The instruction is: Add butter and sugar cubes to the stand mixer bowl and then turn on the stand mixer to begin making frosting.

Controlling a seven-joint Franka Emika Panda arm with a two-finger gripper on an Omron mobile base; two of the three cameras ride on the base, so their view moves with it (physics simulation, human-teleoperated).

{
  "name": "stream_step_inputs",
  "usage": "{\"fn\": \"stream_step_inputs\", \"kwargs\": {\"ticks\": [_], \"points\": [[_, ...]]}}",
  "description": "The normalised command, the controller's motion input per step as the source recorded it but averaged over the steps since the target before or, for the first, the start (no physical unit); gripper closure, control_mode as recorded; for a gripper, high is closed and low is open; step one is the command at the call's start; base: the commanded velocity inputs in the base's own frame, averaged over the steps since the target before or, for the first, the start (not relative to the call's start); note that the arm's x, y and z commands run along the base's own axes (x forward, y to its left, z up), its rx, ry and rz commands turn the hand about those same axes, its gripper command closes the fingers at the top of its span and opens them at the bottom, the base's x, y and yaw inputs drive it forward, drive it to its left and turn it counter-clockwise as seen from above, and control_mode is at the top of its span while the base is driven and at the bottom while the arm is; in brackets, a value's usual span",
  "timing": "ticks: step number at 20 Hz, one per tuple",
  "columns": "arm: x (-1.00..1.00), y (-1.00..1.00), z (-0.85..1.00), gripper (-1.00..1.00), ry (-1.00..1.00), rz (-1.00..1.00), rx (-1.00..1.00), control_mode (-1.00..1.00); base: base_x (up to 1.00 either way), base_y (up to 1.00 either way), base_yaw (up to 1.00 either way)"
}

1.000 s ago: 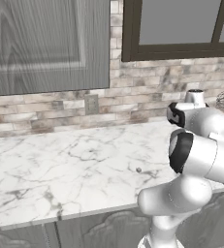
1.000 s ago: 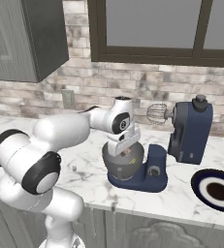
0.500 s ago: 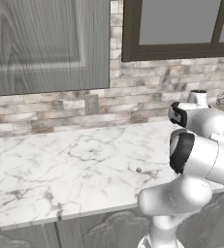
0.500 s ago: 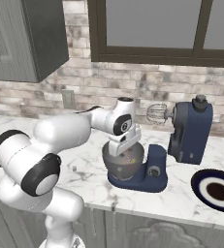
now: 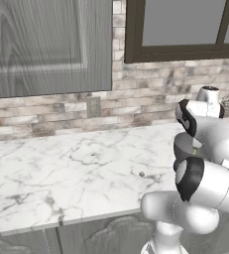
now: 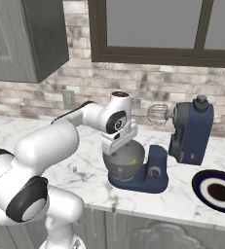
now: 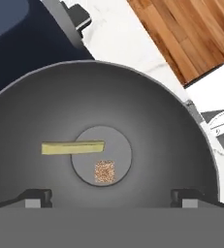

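Note:
The navy stand mixer (image 6: 191, 132) stands on the counter with its head tilted back and its whisk (image 6: 158, 115) clear of the grey bowl (image 6: 126, 166). My gripper (image 6: 120, 145) hangs just above the bowl, open, with nothing between its fingers. Looking down into the bowl (image 7: 31, 116), my gripper (image 7: 111, 196) has its dark fingertips (image 7: 36, 196) far apart at the near rim. The butter (image 7: 104, 171), a pale yellow strip, lies on the bowl's flat bottom beside a small tan speckled cube. The sugar cubes (image 5: 142, 174), a tiny grey lump, lie on the marble left of the mixer.
A dark blue plate (image 6: 218, 190) with a white ring sits right of the mixer near the counter's front edge. The brick wall with an outlet (image 5: 93, 106) and a window run behind. A grey cabinet (image 5: 46, 44) hangs above the bare marble on the left.
The gripper's fingers have spread apart above the bowl. The arm has shifted, but the mixer and the grey lump have not moved.

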Motion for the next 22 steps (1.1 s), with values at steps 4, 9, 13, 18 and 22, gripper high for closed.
{"fn": "stream_step_inputs", "kwargs": {"ticks": [4,9,13,18,22], "points": [[-0.2,0.69,0.41,-1.0,-0.03,-0.02,-0.02,-1.0,0.0,0.0,0.0],[-0.14,0.87,0.18,-1.0,0.0,-0.02,-0.03,-1.0,0.0,0.0,0.0],[-0.07,0.96,0.02,-1.0,0.0,-0.08,-0.01,-1.0,0.0,0.0,0.0],[-0.02,0.68,0.0,-1.0,0.0,-0.02,-0.01,-1.0,0.0,0.0,0.0],[0.0,0.15,0.0,-1.0,0.0,0.24,-0.01,-1.0,0.0,0.0,0.0]]}}
